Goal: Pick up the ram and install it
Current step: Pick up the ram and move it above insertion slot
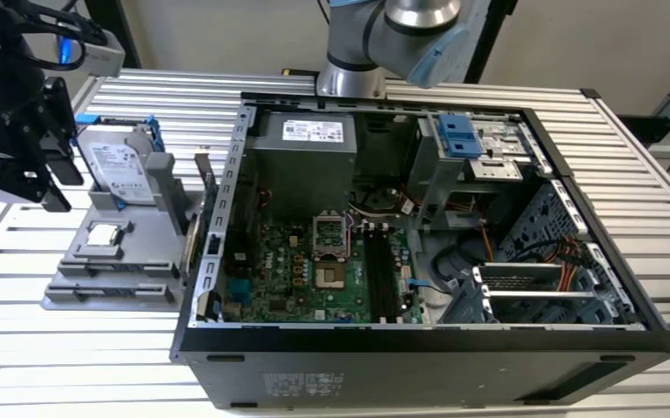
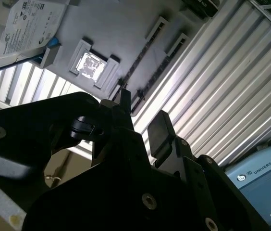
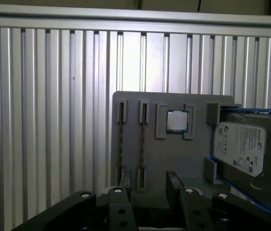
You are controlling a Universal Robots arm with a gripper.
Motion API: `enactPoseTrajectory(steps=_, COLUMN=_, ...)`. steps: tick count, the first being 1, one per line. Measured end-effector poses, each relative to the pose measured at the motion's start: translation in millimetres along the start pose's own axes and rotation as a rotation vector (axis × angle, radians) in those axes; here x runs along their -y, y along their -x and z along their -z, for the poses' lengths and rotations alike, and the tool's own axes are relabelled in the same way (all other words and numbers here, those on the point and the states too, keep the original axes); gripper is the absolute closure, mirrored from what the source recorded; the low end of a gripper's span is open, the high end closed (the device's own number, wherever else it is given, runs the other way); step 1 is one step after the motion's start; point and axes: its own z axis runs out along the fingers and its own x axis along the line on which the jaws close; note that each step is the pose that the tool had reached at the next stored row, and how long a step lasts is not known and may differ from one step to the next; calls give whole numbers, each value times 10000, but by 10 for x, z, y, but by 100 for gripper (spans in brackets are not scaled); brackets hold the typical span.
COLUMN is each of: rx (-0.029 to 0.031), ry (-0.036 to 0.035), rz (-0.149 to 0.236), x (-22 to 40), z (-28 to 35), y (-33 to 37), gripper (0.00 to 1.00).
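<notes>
Right up close in the first wrist view, the gripper (image 3: 147, 191) has its jaws apart and nothing between them. The second wrist view shows the same gap between the two black fingers (image 2: 160, 127).

Just past the fingertips is a grey holder (image 3: 174, 159). The ram (image 3: 142, 144) stands on edge in one of its slots, a thin dark stick, untouched. A second stick (image 3: 121, 144) sits in the slot just beside it. Next along on the holder is a small square processor chip (image 3: 177, 120), then a silver hard drive (image 3: 248, 154) in a blue frame.

In the exterior view the gripper (image 1: 44, 174) hangs at the upper left of the frame, above the holder (image 1: 114, 279) and clear of it. Everything rests on a slatted metal bench (image 1: 79, 348).

The open computer case (image 1: 428, 348) fills the middle of that frame, just beside the holder, with its green motherboard (image 1: 300, 261) facing up. Farthest back, at the top centre, is the arm (image 1: 352, 52).
</notes>
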Motion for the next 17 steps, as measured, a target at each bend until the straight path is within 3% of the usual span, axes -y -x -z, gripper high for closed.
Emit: enactPoseTrajectory(steps=17, rx=0, ry=0, rz=0, x=1, z=-96, y=-3, gripper=0)
